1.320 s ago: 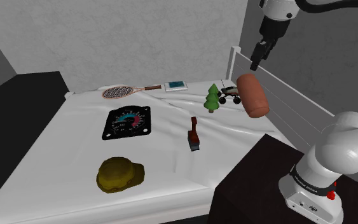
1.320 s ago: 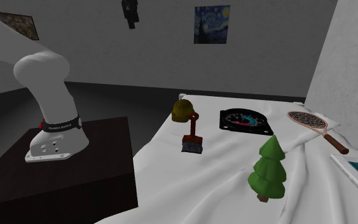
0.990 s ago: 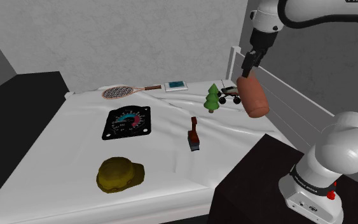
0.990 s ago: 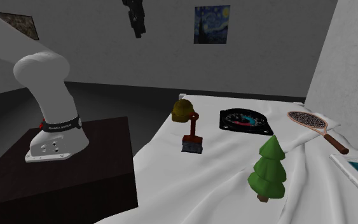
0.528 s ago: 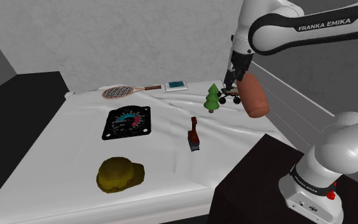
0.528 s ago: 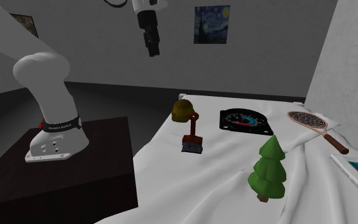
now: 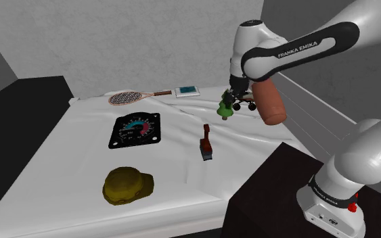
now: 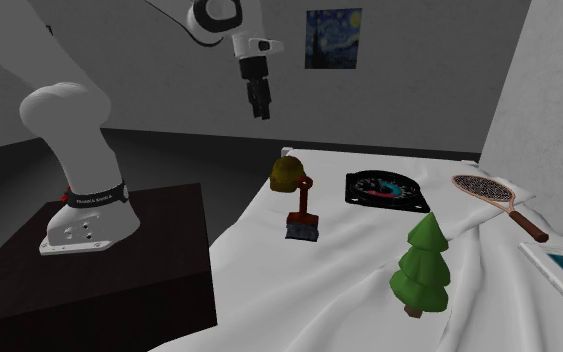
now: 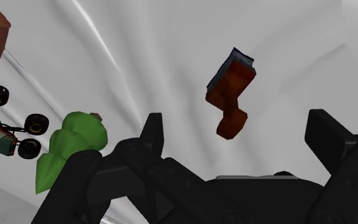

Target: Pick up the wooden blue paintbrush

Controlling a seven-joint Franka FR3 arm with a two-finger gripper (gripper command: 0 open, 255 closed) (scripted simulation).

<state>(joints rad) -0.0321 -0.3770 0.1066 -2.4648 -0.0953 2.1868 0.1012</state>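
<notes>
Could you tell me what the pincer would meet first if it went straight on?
Most likely the reddish-brown paintbrush with bluish bristles, ahead of the open pincer on the white sheet; depth unclear.

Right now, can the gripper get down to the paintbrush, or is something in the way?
Probably yes. The gripper hangs open above the sheet, and the paintbrush lies alone on it, seen between the fingers in the wrist view. The green tree stands off to one side, clear of it.

White arm [image 7: 297,47] in a high arch, pincer [image 8: 261,108] downward, fingers [image 9: 152,129] apart, seemingly empty.
</notes>
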